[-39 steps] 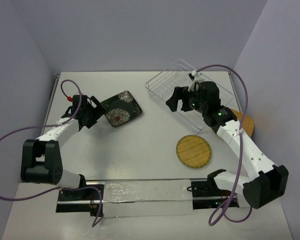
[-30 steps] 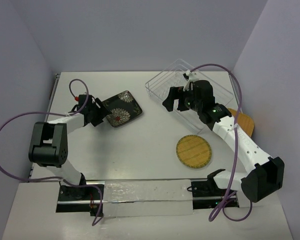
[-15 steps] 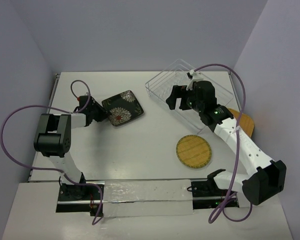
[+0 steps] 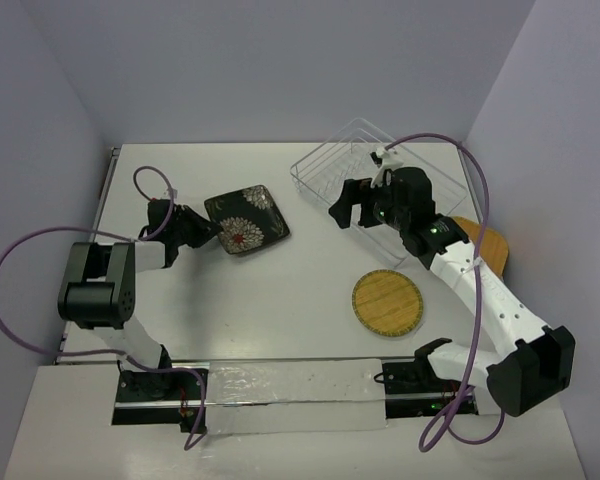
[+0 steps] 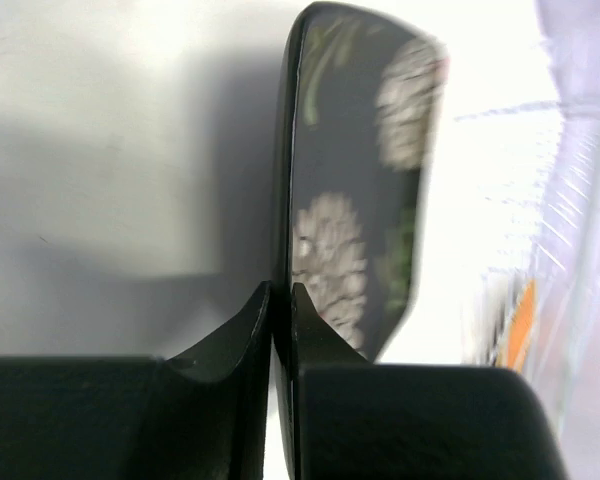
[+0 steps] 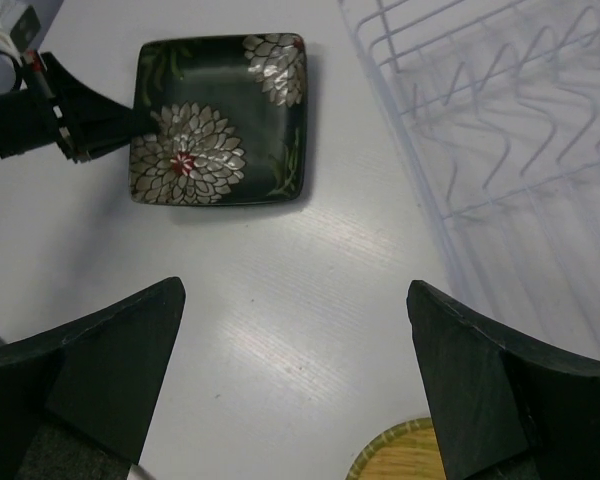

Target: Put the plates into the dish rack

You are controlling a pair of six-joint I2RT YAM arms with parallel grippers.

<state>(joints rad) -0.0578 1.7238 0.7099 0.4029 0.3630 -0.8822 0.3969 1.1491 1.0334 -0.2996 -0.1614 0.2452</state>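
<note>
The square black plate with white-red flowers (image 4: 246, 221) (image 6: 220, 120) lies at the table's left-middle. My left gripper (image 4: 209, 236) (image 5: 280, 292) is shut on its left rim, one finger above and one below; in the left wrist view the black plate (image 5: 360, 190) appears at a slant. My right gripper (image 4: 350, 207) (image 6: 295, 300) hangs open over bare table between that plate and the dish rack (image 4: 325, 165) (image 6: 480, 110), holding nothing. The round yellow woven plate (image 4: 387, 303) (image 6: 405, 462) lies flat below it. The orange-tan wooden plate (image 4: 487, 243) is partly hidden by the right arm.
The wire rack stands at the back right, near the right wall. Purple cables loop off both arms (image 4: 40, 250). A metal rail (image 4: 290, 395) runs along the near edge between the arm bases.
My left gripper has closed onto the black plate's left rim, and the plate has shifted slightly right. The right gripper has swayed a little and stays open.
</note>
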